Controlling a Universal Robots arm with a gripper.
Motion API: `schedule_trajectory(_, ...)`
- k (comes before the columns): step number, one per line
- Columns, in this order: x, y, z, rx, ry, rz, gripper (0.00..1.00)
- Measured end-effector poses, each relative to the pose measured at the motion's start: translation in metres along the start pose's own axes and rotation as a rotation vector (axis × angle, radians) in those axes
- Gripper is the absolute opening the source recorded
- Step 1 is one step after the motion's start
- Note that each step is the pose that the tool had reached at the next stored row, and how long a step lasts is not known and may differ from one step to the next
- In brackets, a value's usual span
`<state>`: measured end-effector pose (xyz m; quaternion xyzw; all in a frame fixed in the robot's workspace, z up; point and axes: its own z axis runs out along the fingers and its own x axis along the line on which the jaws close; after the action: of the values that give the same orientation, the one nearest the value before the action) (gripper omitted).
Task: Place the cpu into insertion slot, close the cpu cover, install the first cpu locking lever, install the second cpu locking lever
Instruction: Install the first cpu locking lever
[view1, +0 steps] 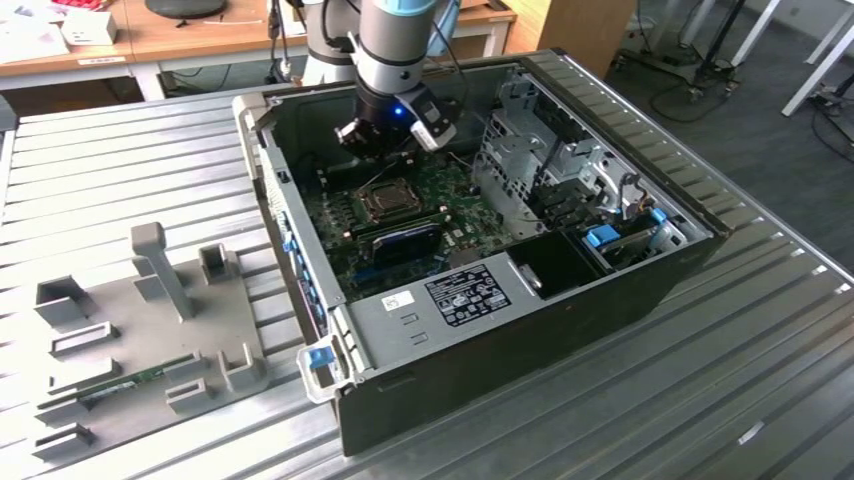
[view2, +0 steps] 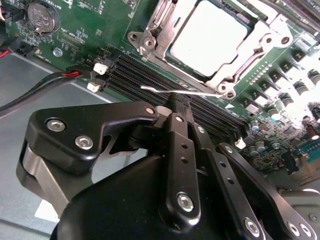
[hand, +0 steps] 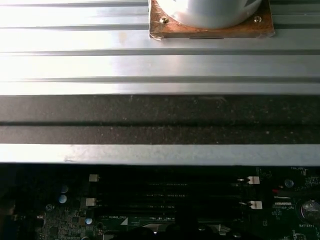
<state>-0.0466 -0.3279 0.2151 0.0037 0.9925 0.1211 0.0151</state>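
Found the gripper (view2: 176, 107) closest to the lens, fingers pinched together on nothing, tips just beside the thin wire locking lever (view2: 160, 90). Noted the open computer case (view1: 641, 270), within it the green motherboard (view2: 90, 30), then the cpu cover (view2: 161, 36) lying down over the insertion slot (view1: 391, 201), the cpu (view2: 207, 37) seated inside its window. Judged lever locking the step in hand; called for pressing that wire down and hooking it under its catch.

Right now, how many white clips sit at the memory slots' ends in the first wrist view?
4: two white clips at one end, two at the other; more may be hidden.
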Motion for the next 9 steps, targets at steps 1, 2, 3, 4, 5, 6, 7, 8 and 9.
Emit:
schedule_trajectory(1,-0.0006,-0.0001,0.0002,0.0000,0.0000,0.000,0.10)
schedule_trajectory(2,-0.0014,-0.0001,0.0004,-0.0001,0.0000,0.000,0.10)
schedule_trajectory(3,-0.0022,-0.0001,0.0006,-0.0001,0.0000,0.000,0.10)
schedule_trajectory(4,-0.0028,-0.0002,0.0008,0.0000,0.0000,0.000,0.10)
schedule_trajectory(5,-0.0034,-0.0002,0.0010,0.0000,0.0000,0.000,0.10)
schedule_trajectory(6,-0.0039,-0.0003,0.0012,0.0000,-0.0001,0.000,0.10)
schedule_trajectory(7,-0.0042,-0.0003,0.0014,0.0000,-0.0001,0.000,0.10)
schedule_trajectory(8,-0.0046,-0.0004,0.0016,-0.0001,-0.0001,0.000,0.10)
schedule_trajectory(9,-0.0049,-0.0004,0.0019,-0.0001,-0.0001,0.000,0.10)
